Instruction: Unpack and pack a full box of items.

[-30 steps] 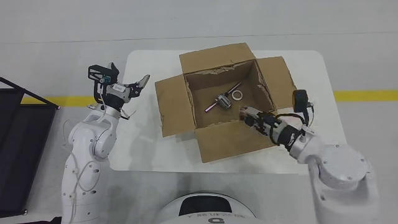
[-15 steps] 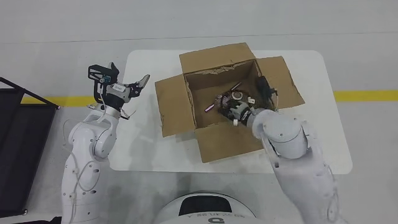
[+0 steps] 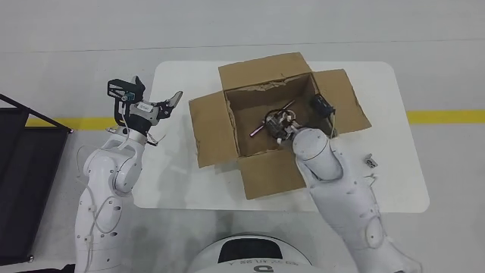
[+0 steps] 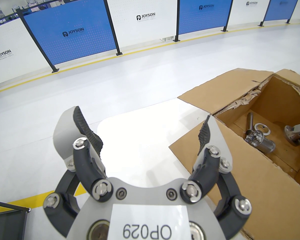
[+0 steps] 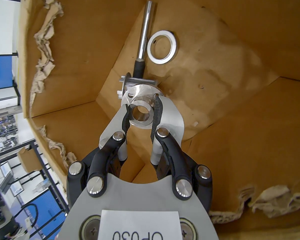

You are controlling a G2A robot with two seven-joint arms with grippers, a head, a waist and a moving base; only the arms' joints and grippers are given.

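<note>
Right wrist view: right hand pinches collar of flanged steel fitting low inside box, ring and rod just beyond. Fitting likely heavy, rigid, slick; collar grip suits. Beside box, left hand spread at table edge.

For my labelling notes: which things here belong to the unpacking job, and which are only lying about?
Job: cardboard box; flanged part, held by right gripper; rod; ring.
Lying about: black rack; fence panels; small piece on table, purpose unclear.
</note>
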